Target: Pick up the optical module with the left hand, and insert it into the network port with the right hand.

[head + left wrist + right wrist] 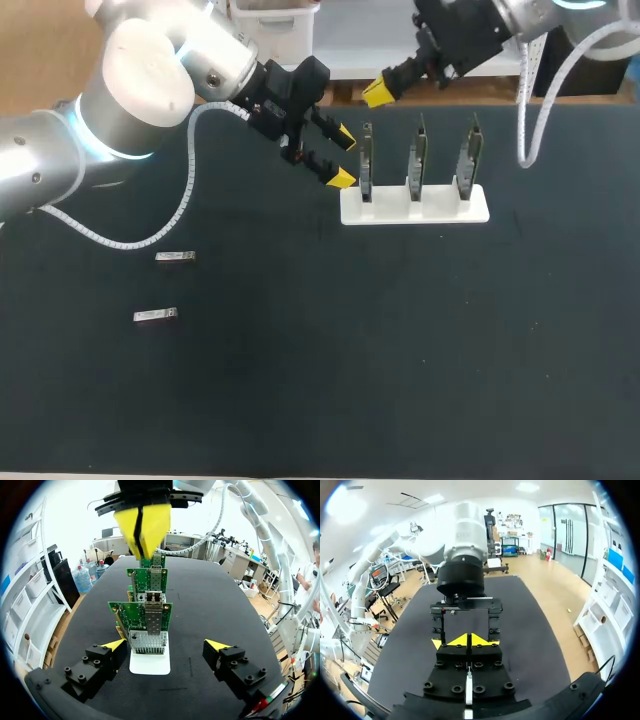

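Two small silver optical modules (175,257) (155,316) lie on the black table at the left, far from both grippers. Three upright green network cards (416,157) stand in a white holder (415,205). My left gripper (343,157) is open and empty, just left of the nearest card (145,622). In the left wrist view its fingertips (165,645) straddle the holder's near end (150,662). My right gripper (377,93) is shut with nothing in it, hovering behind the cards. Its closed yellow tips (142,527) show above the nearest card, and in its own view (466,640) point at my left wrist (462,555).
The black table (400,350) spreads wide in front of the holder. A white cable (150,235) from my left arm loops over the table above the modules. Another cable (530,120) hangs from my right arm at the back right.
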